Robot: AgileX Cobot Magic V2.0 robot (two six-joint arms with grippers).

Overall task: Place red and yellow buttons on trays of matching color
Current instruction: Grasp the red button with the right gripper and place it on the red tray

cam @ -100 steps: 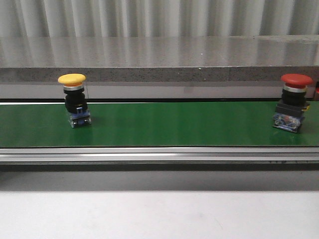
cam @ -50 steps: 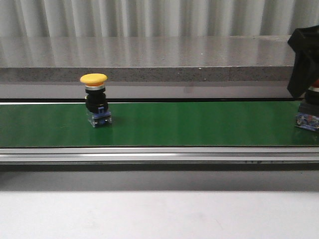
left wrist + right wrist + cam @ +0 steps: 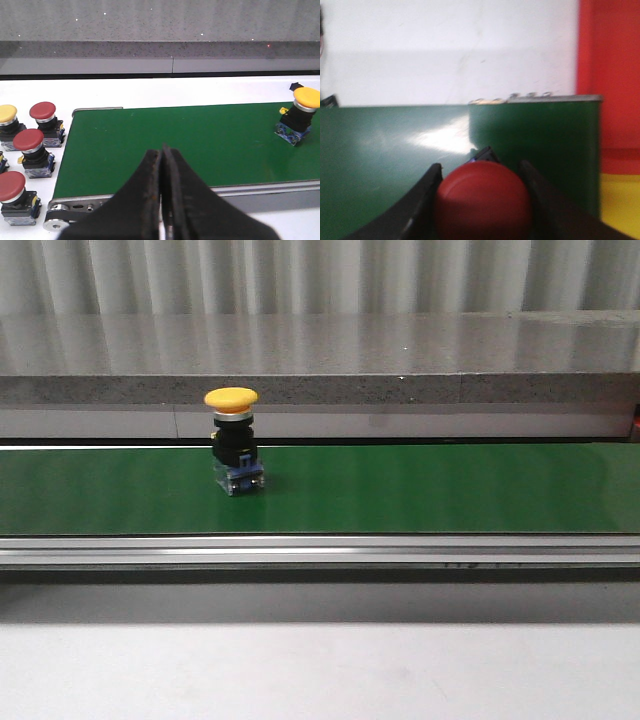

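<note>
A yellow button (image 3: 232,440) stands upright on the green belt (image 3: 420,490), left of centre in the front view; it also shows in the left wrist view as the yellow button (image 3: 300,114), well away from my left gripper (image 3: 162,150). That gripper is shut on nothing and hangs over the belt's end. My right gripper (image 3: 480,166) is shut on the cap of a red button (image 3: 482,205) over the belt. A red tray (image 3: 610,75) and a yellow tray (image 3: 620,200) lie just past the belt's end. Neither gripper shows in the front view.
Beside the belt's end near my left gripper, on the white table, stand several spare red buttons (image 3: 30,149) and a yellow one (image 3: 6,119). A grey ledge (image 3: 320,350) runs behind the belt and a metal rail (image 3: 320,552) along its front.
The yellow button has travelled right along the belt. The red button and the right gripper that came down on it have left the front view at its right edge.
</note>
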